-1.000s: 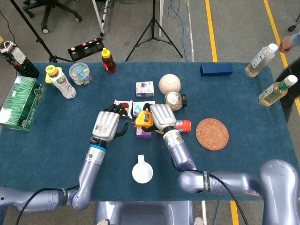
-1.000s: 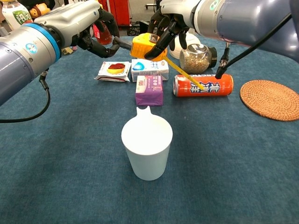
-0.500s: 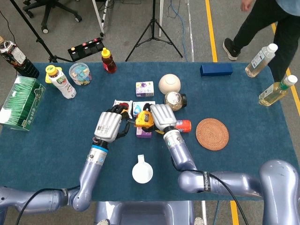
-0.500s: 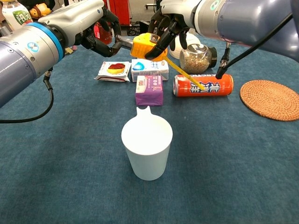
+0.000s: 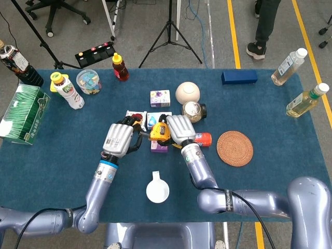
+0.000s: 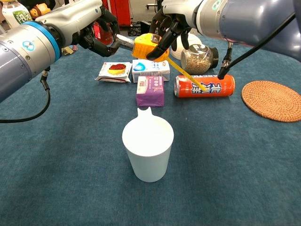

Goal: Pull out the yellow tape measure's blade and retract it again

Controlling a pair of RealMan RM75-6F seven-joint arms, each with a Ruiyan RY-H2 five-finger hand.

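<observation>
My right hand (image 5: 179,129) (image 6: 176,19) grips the yellow tape measure (image 5: 158,132) (image 6: 148,47) and holds it above the small boxes. A yellow strap (image 6: 186,73) slants down from it to the right, and its tip hangs clear of the red can (image 6: 211,85) (image 5: 203,139). My left hand (image 5: 119,139) (image 6: 96,30) is just left of the case. Its dark fingers are curled in and a grey metal piece reaches from them to the case's left side. It holds this metal piece.
A white cup (image 6: 148,148) (image 5: 157,191) stands in front. Under the tape measure lie a purple box (image 6: 150,90), a white-blue box (image 6: 150,69) and a packet (image 6: 114,71). A jar (image 6: 197,59) and a woven coaster (image 6: 273,100) sit to the right. Bottles line the table's far edges.
My left hand has hardly moved. The right hand, case and strap have stayed put.
</observation>
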